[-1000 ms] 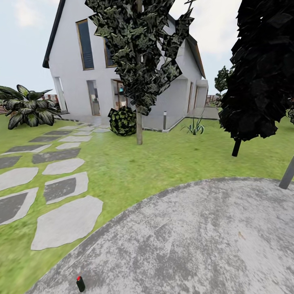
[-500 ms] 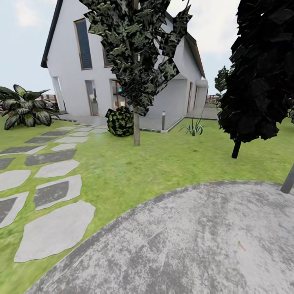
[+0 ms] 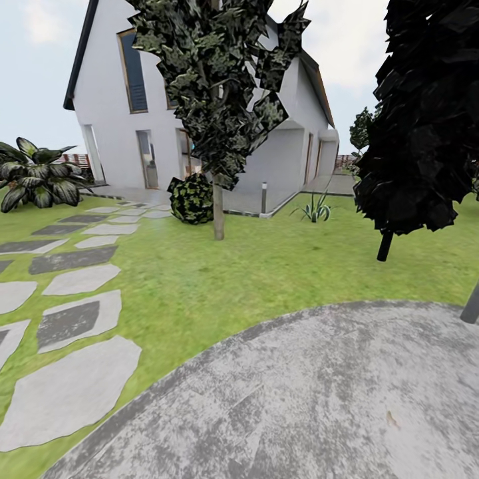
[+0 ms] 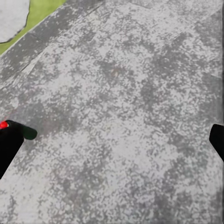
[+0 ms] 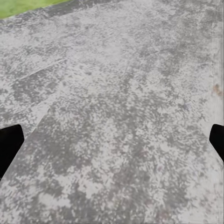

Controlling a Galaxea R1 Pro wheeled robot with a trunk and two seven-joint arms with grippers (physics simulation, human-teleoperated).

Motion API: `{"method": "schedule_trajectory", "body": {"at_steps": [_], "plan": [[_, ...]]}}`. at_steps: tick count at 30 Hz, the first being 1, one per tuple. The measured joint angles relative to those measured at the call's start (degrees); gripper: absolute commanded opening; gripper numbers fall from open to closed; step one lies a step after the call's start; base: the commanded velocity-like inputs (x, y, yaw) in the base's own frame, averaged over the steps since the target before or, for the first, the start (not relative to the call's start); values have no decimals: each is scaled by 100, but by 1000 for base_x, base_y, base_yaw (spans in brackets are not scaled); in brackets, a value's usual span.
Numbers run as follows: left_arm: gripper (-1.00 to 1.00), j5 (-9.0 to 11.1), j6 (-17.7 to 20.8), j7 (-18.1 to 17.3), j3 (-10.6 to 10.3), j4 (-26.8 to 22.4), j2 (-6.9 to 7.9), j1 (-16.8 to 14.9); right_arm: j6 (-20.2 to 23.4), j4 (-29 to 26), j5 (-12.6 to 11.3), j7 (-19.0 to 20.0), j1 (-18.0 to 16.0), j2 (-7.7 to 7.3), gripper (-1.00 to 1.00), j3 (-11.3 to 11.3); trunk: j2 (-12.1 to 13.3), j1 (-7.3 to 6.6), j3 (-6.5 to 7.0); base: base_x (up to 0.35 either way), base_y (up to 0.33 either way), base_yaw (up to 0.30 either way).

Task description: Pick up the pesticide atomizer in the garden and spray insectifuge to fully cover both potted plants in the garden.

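My head view looks over the garden's round grey stone patio (image 3: 319,399) and green lawn (image 3: 266,273) toward the white house (image 3: 113,100). In the left wrist view a small dark thing with a red tip, apparently the pesticide atomizer (image 4: 29,133), lies on the patio, partly hidden behind one fingertip. My left gripper (image 4: 112,149) hangs open above the stone, its fingers (image 4: 8,149) at the frame's edges. My right gripper (image 5: 112,149) is open too, over bare patio, with nothing between its fingers. The potted plants are out of view.
Stepping stones (image 3: 70,392) run across the lawn at the left. A tree trunk (image 3: 218,213), a round bush (image 3: 191,198), a bollard lamp (image 3: 264,197) and an agave (image 3: 315,209) stand ahead. A dark tree (image 3: 384,245) and a grey pole (image 3: 471,306) are at the right.
The whole head view has shifted, so the camera moved. The dark bottle with the red tip has slipped out past the picture's lower edge.
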Motion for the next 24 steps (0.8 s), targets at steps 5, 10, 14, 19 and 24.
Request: {"method": "schedule_trajectory", "body": {"at_steps": [5,10,14,19,24], "plan": [[100,0,0,0,-1,0,4,0,-36,2,2,-1,2,0,100,0,0,0,0,317,-120,0],[100,0,0,0,-4,0,3,0,-41,2,1,-1,-1,0,100,0,0,0,0,320,-114,0],[100,0,0,0,-4,0,3,0,-34,8,8,-14,-2,0,100,-13,0,0,0,320,-141,6],[100,0,0,0,-3,-1,6,1,-33,11,9,-18,0,0,100,-17,0,0,-14,320,-156,71],[100,0,0,0,-5,-1,6,1,-33,11,9,-18,-2,0,100,-10,0,0,-41,320,-160,139]]}}
